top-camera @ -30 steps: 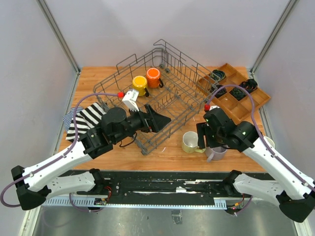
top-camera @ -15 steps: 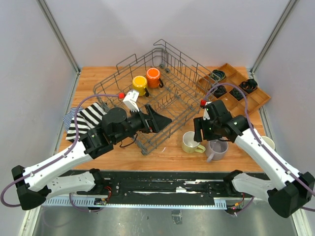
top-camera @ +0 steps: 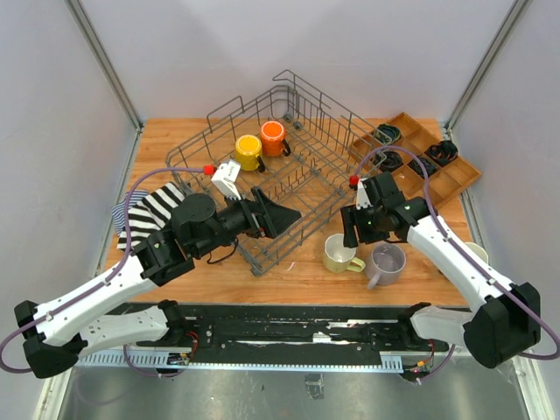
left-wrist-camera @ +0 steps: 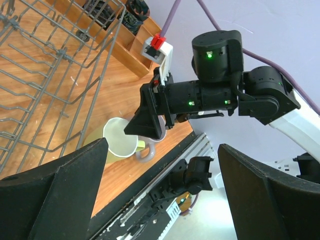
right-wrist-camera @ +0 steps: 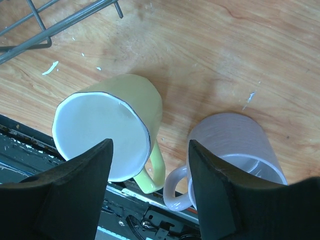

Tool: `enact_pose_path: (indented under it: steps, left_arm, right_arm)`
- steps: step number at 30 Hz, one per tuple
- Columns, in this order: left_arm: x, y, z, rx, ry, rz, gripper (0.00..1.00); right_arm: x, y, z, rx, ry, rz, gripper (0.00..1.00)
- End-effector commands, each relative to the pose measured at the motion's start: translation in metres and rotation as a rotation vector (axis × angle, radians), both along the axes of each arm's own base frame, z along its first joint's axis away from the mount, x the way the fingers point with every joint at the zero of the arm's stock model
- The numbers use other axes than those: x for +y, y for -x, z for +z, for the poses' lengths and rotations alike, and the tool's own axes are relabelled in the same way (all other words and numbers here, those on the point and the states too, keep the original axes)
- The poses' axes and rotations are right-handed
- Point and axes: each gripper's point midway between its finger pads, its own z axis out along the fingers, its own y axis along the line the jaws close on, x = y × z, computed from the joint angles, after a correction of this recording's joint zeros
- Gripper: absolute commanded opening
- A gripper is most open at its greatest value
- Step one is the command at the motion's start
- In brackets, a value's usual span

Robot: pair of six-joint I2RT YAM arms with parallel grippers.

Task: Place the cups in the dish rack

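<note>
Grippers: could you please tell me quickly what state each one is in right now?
Left gripper: open, holding nothing.
Right gripper: open, empty, over the pale yellow mug.

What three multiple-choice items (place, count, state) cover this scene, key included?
1. Where is the pale yellow-green ceramic mug?
A) in the rack
B) on the wooden table beside the lavender-grey ceramic mug
C) in a gripper
2. How many mugs stand in the grey wire dish rack?
A) none
B) two
C) four
3. The left gripper is:
A) open, empty
B) shut on a mug
C) shut on cloth
Key: 1B, it sits on bare boards outside the rack; 2B, only the orange mug and yellow mug inside; 3A, its jaws stand wide, nothing between.
</note>
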Motion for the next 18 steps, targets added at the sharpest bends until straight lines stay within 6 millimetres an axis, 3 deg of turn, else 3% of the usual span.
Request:
enact_pose_path:
  steps: [1, 9, 14, 18]
  left_arm:
    - [0.004, 0.0, 0.006, -0.036, -0.002, 0.009, 0.96]
    - [0.004, -0.001, 0.004, -0.044, -0.016, 0.009, 0.98]
    - [0.004, -0.002, 0.001, -0.044, -0.028, 0.013, 0.98]
    - [0.003, -0.003, -0.002, -0.041, -0.034, 0.014, 0.99]
  right_arm:
    - [0.005, -0.002, -0.011, 0.02, -0.023, 0.044, 0.61]
    - [0.008, 0.005, -0.025, 0.036, -0.05, 0.033, 0.48]
    - [0.006, 0.009, -0.026, 0.045, -0.058, 0.011, 0.25]
    - [0.004, 0.017, -0.022, 0.061, -0.067, -0.021, 0.14]
